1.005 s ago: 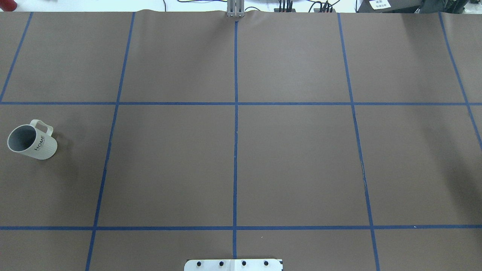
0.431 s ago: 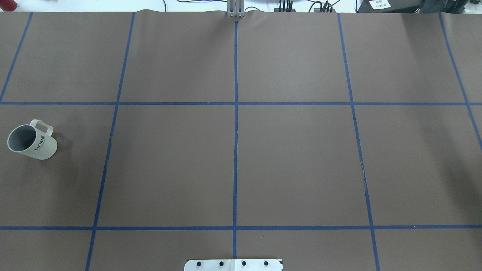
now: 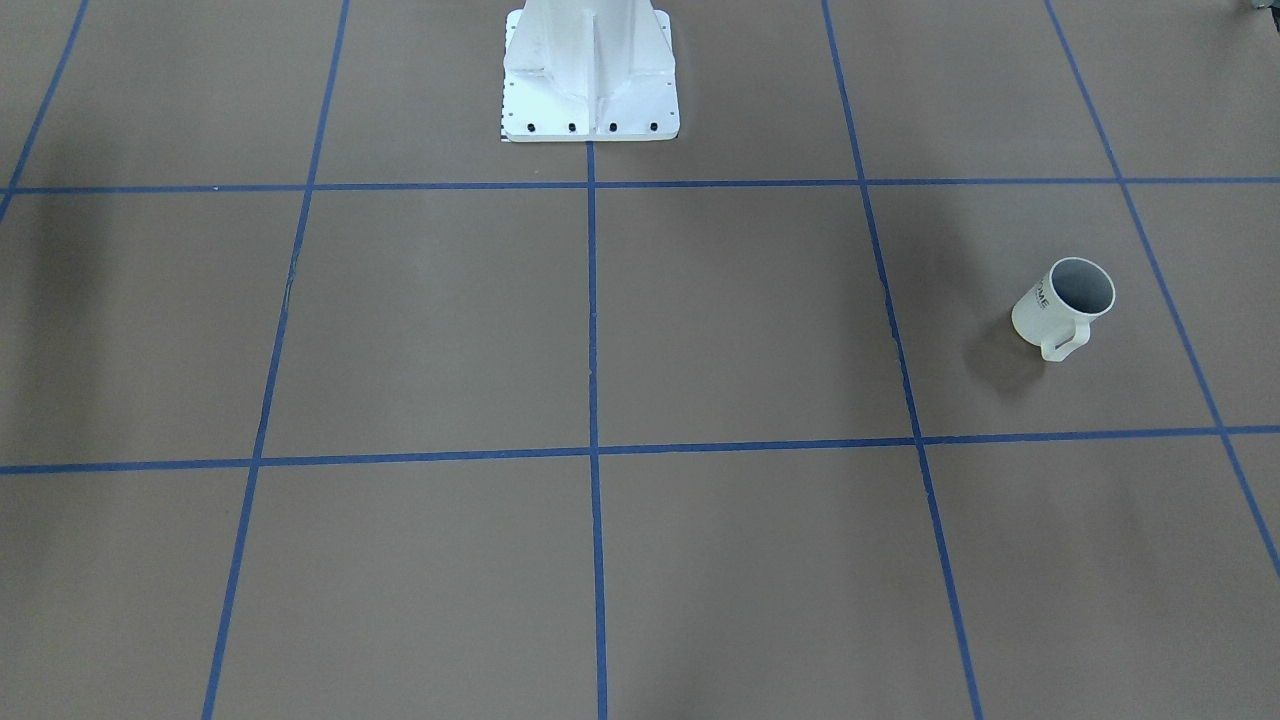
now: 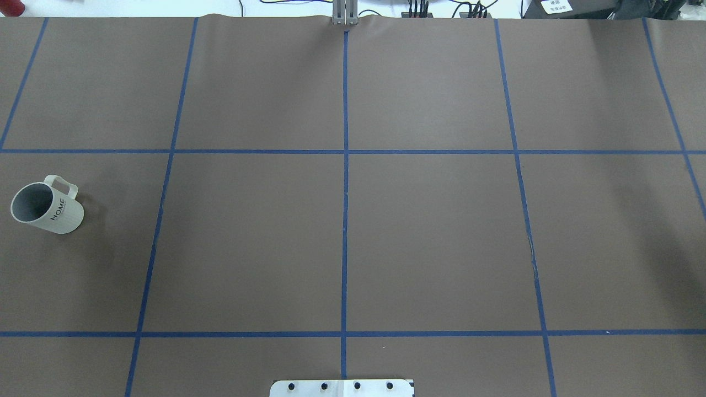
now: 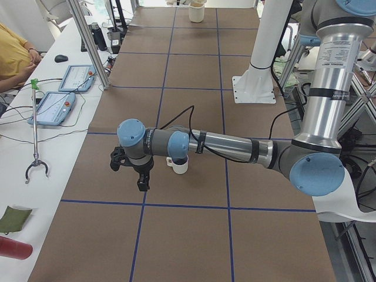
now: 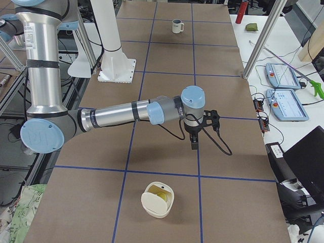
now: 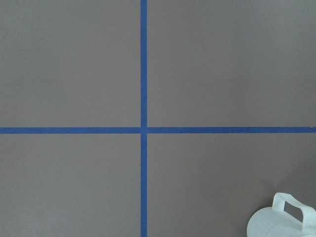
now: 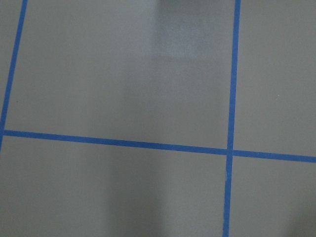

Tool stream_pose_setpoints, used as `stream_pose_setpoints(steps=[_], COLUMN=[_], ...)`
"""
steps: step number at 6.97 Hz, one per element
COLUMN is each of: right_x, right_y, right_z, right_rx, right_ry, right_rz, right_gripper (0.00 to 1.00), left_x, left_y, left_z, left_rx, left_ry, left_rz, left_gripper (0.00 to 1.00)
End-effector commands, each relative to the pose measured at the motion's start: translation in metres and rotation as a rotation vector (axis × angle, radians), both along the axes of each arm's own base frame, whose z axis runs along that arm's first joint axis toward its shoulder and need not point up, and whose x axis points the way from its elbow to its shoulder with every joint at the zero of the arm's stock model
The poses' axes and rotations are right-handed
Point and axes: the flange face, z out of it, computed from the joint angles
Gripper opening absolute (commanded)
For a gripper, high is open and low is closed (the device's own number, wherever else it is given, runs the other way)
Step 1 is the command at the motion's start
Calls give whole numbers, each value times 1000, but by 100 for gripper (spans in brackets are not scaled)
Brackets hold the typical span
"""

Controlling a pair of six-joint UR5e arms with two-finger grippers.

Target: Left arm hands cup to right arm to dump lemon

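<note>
**Cup** (image 4: 47,205): off-white, squared handle, "HOME" on the side, grey inside. Stands upright near the 9 o'clock edge of the worktop (image 4: 248,237) in the overhead view, handle toward 1 o'clock. Lemon: not seen; the visible inside shows only grey.

**Handling, as judged:** stiff, smooth-glazed, moderate weight, apt to chip if dropped. Best taken across the wall opposite the handle and kept upright, leaving the handle side for the receiving hand.

**Left hand** (image 5: 141,183): hangs just beside the cup, at its 9 o'clock in the left-end view; released or clenched, cannot tell.

**Right hand** (image 6: 194,144): over mid-worktop, well apart from the cup; state likewise cannot be told.

**Also present:** blue tape lines (image 4: 345,193); white pedestal (image 3: 590,70) at 6 o'clock overhead; a second off-white pot (image 6: 158,200) at the right end, something yellowish inside. None appears to lie between left hand and cup.
</note>
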Motion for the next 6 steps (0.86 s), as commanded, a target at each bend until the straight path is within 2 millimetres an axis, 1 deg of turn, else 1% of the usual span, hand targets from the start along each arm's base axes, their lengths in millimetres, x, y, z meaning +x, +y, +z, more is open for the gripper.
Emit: stream_pose_setpoints(steps=[1,2,4,6], right_x=[-1,-2,-2,-1], right_y=[-1,-1,-2,-2], right_z=[-4,-5,-4,-1], right_rx=[6,5,5,16], right_ry=[-9,-23,-22,-13], right_rz=[-2,-7,-5,-6], right_gripper=[100,100,100,100], left_x=[0,0,0,0], left_y=[-1,-1,1,1], left_z=[-10,-10,-6,-7], left_rx=[19,22,13,15], left_ry=[1,1,1,1], left_rz=[-1,0,0,-1], left_gripper=[100,100,100,100])
